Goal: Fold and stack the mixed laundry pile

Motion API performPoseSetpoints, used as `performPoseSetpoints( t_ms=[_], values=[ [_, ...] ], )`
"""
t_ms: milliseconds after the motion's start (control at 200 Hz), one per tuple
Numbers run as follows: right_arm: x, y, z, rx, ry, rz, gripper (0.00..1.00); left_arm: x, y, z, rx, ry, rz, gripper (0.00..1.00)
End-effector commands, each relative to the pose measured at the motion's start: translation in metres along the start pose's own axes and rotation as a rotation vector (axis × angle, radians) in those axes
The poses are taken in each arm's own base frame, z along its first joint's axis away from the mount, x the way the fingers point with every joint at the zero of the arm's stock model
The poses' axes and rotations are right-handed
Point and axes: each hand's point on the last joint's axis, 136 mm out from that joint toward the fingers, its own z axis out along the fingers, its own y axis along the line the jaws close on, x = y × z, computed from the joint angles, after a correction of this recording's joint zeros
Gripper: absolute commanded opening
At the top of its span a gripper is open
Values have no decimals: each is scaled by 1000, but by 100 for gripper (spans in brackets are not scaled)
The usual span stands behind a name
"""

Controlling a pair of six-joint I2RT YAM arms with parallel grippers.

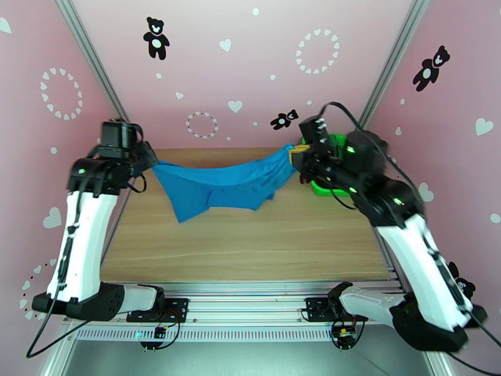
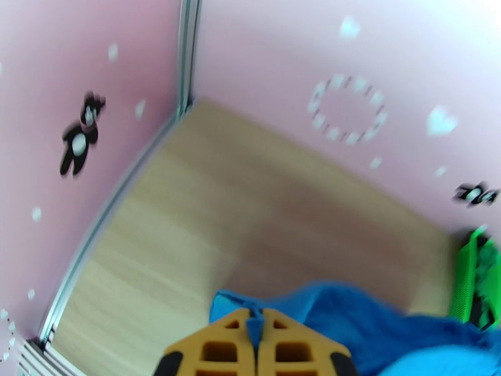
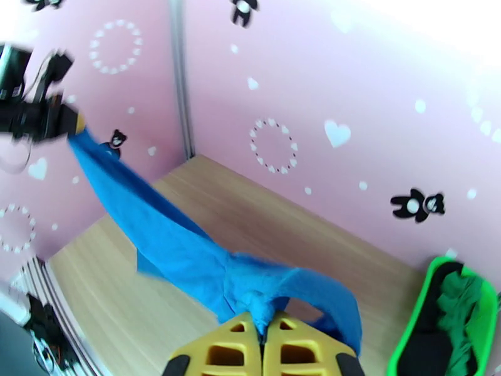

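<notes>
A medium-blue T-shirt [image 1: 222, 183] hangs stretched in the air above the wooden table [image 1: 250, 245], sagging in the middle. My left gripper [image 1: 149, 161] is shut on its left end; in the left wrist view the yellow fingers [image 2: 225, 349] pinch blue cloth [image 2: 376, 333]. My right gripper [image 1: 292, 155] is shut on its right end, and in the right wrist view the blue shirt [image 3: 169, 245] runs from the pads [image 3: 238, 352] up to the left arm. A green garment [image 3: 463, 308] and a black one [image 3: 432, 333] lie in the green basket [image 3: 410, 336].
The green mesh basket [image 1: 325, 186] stands at the table's back right, partly hidden behind my right arm. Pink walls with bear and heart stickers enclose the table on three sides. Bare wood lies under and in front of the shirt.
</notes>
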Motion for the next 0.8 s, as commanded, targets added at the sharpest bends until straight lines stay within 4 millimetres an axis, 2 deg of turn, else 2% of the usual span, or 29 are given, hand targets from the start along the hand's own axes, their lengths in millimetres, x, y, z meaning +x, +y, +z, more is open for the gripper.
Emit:
performPoseSetpoints(
  t_ms=[0, 95, 255, 370, 470, 571, 641, 711, 796],
  values=[
    [12, 15, -17, -72, 56, -46, 0, -10, 3, -27, 23, -14, 1, 0],
    [-8, 26, -50, -102, -27, -38, 0, -17, 1, -55, 79, -44, -28, 0],
    [-33, 35, -102, -100, -154, -17, 0, -16, 7, -100, 158, -82, -62, 0],
    [-45, 22, -120, -11, -188, -8, 0, -13, 12, -118, 172, -79, -62, 0],
    [-56, 2, -124, 100, -192, -9, 0, -13, 13, -126, 182, -84, -53, 0],
    [-66, -15, -115, 187, -182, -27, 0, -14, 14, -127, 178, -90, -49, 0],
    [-66, -30, -96, 248, -151, -43, 0, -13, 16, -117, 148, -90, -40, 0],
    [-56, -47, -58, 306, -72, -65, 0, -11, 17, -94, 96, -73, -23, 0],
    [-34, -73, 0, 363, 33, -82, 0, 0, 16, -50, 22, -16, -3, 0]
  ],
)
